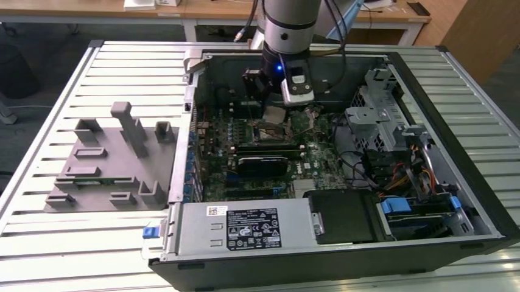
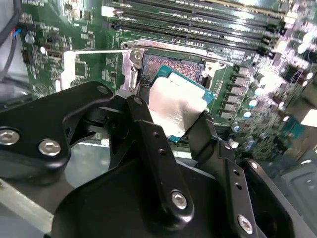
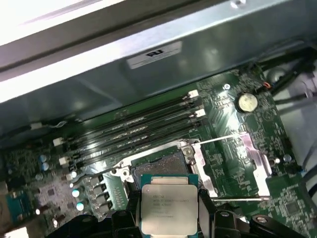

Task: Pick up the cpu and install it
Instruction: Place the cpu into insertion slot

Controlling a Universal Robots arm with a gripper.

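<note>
We judge the cpu (image 3: 168,204) light, rigid and fragile; the gripper (image 2: 172,114) clamps its 3 and 9 o'clock edges.

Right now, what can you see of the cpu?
The cpu is a flat square chip with a silvery metal lid that carries print and a thin green rim. The gripper is clamped on two opposite edges and holds it over the motherboard's open socket, not seated in it.
</note>
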